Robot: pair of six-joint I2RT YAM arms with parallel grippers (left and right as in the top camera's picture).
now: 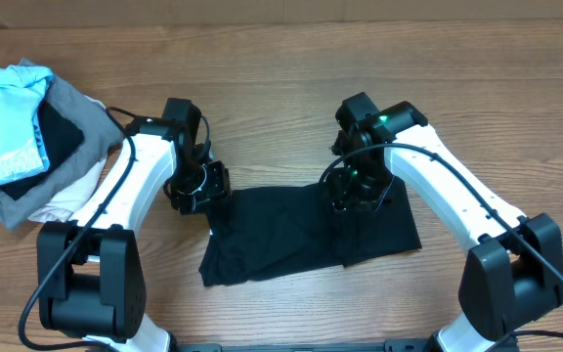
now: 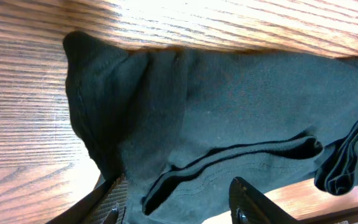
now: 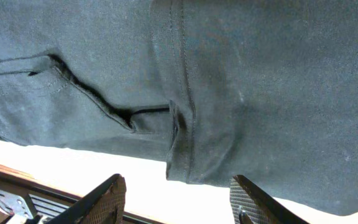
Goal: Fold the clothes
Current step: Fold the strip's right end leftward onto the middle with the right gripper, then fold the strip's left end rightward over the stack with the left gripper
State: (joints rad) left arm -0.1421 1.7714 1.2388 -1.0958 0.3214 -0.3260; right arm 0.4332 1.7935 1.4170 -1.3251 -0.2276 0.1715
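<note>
A black garment (image 1: 301, 235) lies partly folded and flat on the wooden table, in the middle of the overhead view. My left gripper (image 1: 206, 188) is at its upper left corner. In the left wrist view the jaws (image 2: 179, 208) are open, with the garment's bunched hem (image 2: 229, 162) lying below the fingers. My right gripper (image 1: 348, 194) is over the garment's upper right part. In the right wrist view its jaws (image 3: 179, 199) are open, and the garment's seamed edge (image 3: 182, 155) is just beyond the fingertips, not gripped.
A pile of other clothes (image 1: 27, 137), light blue, grey, black and white, sits at the table's far left. Bare wooden table (image 1: 281, 59) surrounds the garment.
</note>
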